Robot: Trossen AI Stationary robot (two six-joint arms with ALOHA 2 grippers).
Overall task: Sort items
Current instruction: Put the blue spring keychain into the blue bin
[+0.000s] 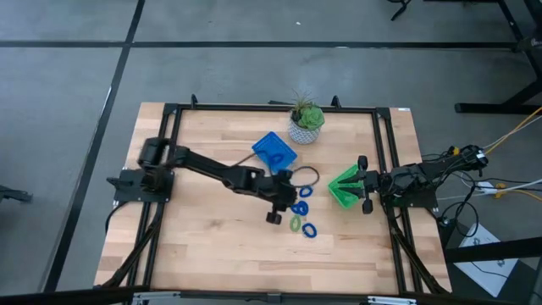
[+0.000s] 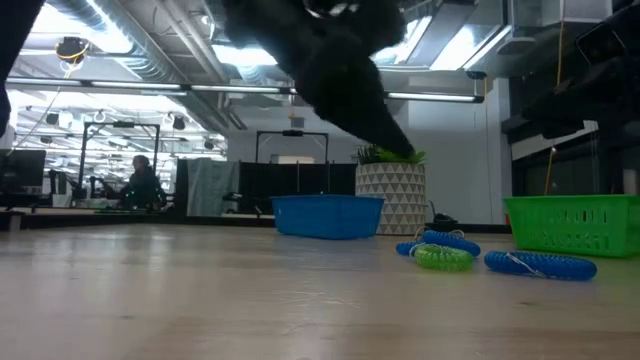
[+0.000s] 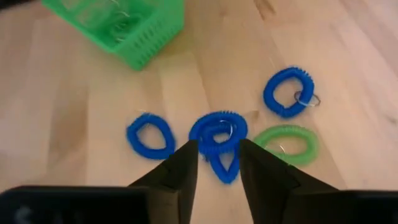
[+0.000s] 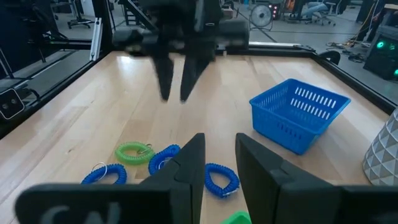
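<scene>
Left gripper [image 3: 216, 163]: fingers open, nothing held, hanging over the ring cluster at centre of the high view. In the left wrist view the gap frames a stack of two overlapping blue rings [image 3: 219, 138]; the lower, teardrop-shaped one has its long axis running along the gap. Judgement: a straight descent should straddle them, though both may lift together.

Around it: another blue ring [image 3: 151, 135] to frame left, a green ring [image 3: 288, 143] to frame right, one more blue ring [image 3: 288, 91] at upper right. All lie flat on the wooden surface [image 1: 212, 246].

Left arm is clearly nearer.

Right gripper [image 1: 362, 183]: fingers open, empty, parked above the green basket [image 1: 343, 187], right of centre.

Green basket seems to hold some rings already, count unclear. Blue basket [image 1: 274, 152], above centre: contents cannot be told.
</scene>
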